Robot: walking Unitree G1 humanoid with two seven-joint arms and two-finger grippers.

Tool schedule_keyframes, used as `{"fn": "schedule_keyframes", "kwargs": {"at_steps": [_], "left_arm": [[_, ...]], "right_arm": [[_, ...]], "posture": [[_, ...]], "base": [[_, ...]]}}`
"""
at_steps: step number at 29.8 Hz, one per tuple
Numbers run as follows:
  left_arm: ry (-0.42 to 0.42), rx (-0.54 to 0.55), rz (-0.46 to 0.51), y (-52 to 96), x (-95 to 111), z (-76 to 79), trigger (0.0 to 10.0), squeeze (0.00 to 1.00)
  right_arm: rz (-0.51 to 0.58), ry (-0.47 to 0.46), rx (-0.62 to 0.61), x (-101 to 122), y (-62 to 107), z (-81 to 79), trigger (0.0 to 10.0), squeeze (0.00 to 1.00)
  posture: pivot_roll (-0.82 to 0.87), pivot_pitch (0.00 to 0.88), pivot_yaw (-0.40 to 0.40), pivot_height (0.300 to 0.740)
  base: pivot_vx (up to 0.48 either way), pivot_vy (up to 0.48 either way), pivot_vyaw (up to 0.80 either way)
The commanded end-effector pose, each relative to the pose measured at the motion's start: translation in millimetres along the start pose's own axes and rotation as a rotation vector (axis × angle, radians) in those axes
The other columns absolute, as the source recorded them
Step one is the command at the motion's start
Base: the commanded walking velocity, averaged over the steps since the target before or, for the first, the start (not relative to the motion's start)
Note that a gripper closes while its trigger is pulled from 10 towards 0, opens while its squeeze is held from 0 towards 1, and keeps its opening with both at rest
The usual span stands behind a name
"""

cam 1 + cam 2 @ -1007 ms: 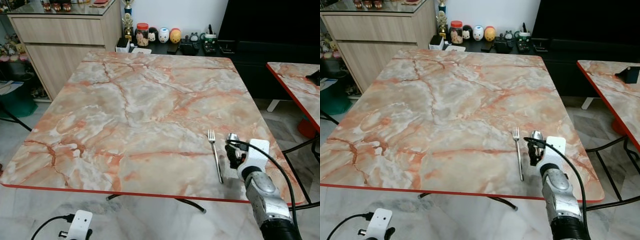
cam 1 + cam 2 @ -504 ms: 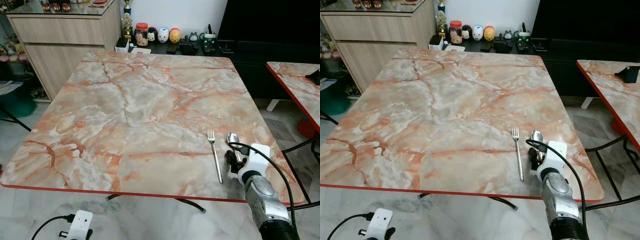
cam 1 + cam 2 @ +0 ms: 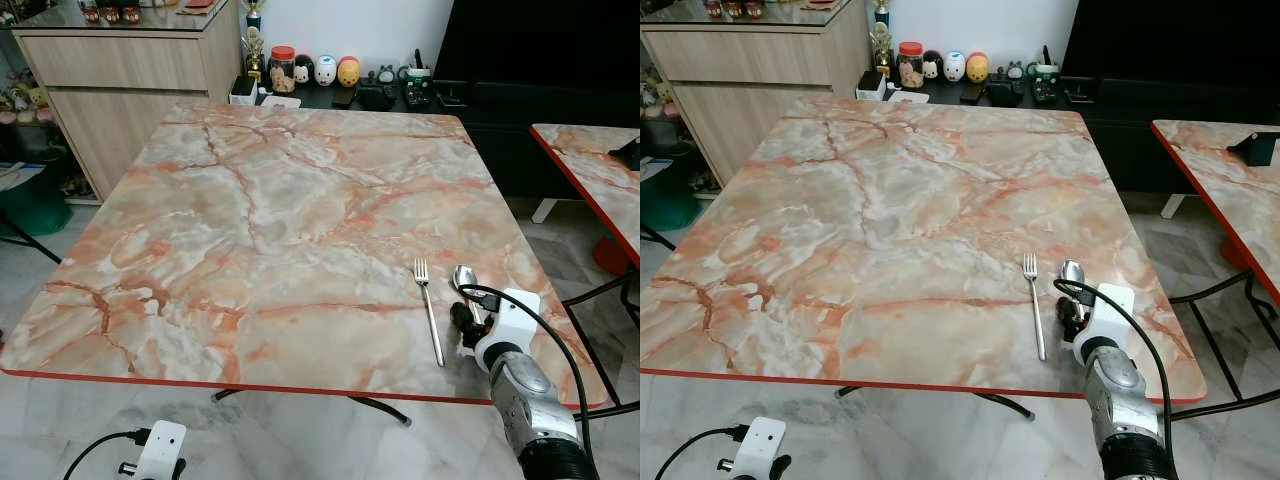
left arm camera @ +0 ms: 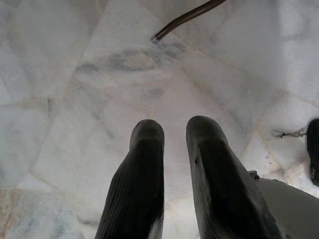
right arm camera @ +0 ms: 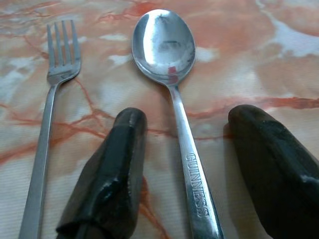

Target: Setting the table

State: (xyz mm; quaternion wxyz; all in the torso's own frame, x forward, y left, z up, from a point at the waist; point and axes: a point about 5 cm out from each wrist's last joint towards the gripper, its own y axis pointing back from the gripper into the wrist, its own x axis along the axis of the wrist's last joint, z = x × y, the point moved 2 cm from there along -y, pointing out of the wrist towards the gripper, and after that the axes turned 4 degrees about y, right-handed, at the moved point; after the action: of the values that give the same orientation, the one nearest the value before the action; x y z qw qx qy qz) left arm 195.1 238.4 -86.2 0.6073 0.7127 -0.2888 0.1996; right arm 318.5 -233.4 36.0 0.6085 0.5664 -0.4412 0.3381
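My left gripper (image 4: 169, 134) hangs below the counter's near edge over the pale marble floor (image 4: 75, 99), its jaws nearly closed and holding nothing. My right gripper (image 5: 187, 144) rests low over the near right corner of the counter (image 3: 260, 230), jaws open on either side of a spoon's handle without touching it. The spoon (image 5: 172, 74) lies flat on the orange-veined marble top, bowl up and pointing away from me, the word GUINNESS stamped along its handle. A fork (image 3: 430, 310) lies just beside the spoon on its left, parallel to it, tines pointing away. The two pieces are close together but apart. Beyond them the counter stretches bare to its far edge. Past that edge, a low dark shelf (image 3: 340, 98) carries a red-lidded jar (image 3: 285, 68) and a row of small figurines (image 3: 328, 70). A wooden cabinet (image 3: 120, 70) stands at the far left. The corner of a second counter (image 3: 590, 170) shows at the right.
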Motion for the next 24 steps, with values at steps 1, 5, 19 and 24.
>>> {"fn": "schedule_keyframes", "kwargs": {"at_steps": [1, 5, 19, 24], "left_arm": [[-0.001, -0.011, -0.022, 0.7, -6, 4.2, 10.0, 0.0], [-0.001, -0.012, -0.026, 0.8, -6, 4.7, 10.0, 0.0], [-0.001, -0.018, -0.037, 1.0, -9, 7.3, 10.0, 0.0], [0.0, -0.019, -0.042, 1.3, -10, 7.4, 10.0, 0.0]], "right_arm": [[-0.037, -0.007, 0.023, -7, -0.3, -4.5, 0.0, 0.0], [-0.036, -0.006, 0.03, -7, -0.6, -5.4, 0.0, 0.0], [-0.01, 0.011, 0.047, -4, -1.5, -15.2, 0.0, 0.0], [0.002, 0.009, 0.047, -2, -1.3, -16.1, 0.0, 0.0]], "posture": [[0.06, 0.0, -0.031, 0.74], [0.06, 0.0, -0.031, 0.74], [0.06, 0.0, -0.032, 0.74], [0.06, 0.0, -0.032, 0.74]], "base": [[0.0, 0.0, 0.0], [0.0, 0.0, 0.0], [0.0, 0.0, 0.0], [0.0, 0.0, 0.0]]}}
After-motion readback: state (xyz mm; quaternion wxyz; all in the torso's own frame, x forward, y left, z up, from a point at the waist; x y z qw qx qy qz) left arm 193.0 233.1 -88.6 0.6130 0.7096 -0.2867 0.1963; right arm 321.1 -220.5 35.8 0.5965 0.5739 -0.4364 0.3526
